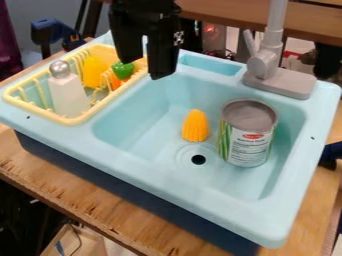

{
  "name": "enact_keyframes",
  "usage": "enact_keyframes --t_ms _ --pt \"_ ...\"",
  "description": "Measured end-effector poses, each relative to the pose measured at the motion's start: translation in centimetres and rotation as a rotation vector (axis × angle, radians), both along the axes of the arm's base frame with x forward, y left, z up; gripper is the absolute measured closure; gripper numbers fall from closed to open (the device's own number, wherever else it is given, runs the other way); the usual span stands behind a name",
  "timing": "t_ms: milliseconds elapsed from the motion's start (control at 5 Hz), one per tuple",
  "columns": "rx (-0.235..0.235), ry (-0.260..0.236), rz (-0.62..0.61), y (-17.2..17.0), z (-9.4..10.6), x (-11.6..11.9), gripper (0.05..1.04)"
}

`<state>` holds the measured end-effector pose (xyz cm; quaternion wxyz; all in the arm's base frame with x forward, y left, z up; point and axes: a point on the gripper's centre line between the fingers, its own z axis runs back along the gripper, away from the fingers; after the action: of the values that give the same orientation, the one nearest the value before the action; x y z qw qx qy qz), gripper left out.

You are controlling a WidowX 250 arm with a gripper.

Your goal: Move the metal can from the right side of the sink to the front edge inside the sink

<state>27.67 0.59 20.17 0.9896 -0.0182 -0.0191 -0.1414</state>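
Note:
The black gripper (144,61) hangs over the back left of the light-blue sink (137,112), near the right edge of the yellow dish rack (80,119). Its two fingers stand apart with nothing visible between them. In the basin a yellow corn cob (196,126) stands upright beside the drain hole. Right of the corn is an upright metal can (247,134) with a green and white label. The rack holds a white bottle (69,95) with a silver top, a yellow item (93,71), and a green and orange item (123,71) close to the gripper.
A grey faucet (268,62) rises at the sink's back right corner. The sink unit sits on a wooden table (100,215). Blue clamps show at the upper left and right edge, and a wooden shelf (220,15) crosses behind.

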Motion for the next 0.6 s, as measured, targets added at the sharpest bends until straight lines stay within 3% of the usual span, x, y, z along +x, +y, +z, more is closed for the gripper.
enact_keyframes --t_ms 200,600 --pt "-0.001 0.025 0.002 0.0 -0.7 0.0 0.081" --pt "-0.08 -0.106 0.01 -4.9 -1.5 2.2 0.081"
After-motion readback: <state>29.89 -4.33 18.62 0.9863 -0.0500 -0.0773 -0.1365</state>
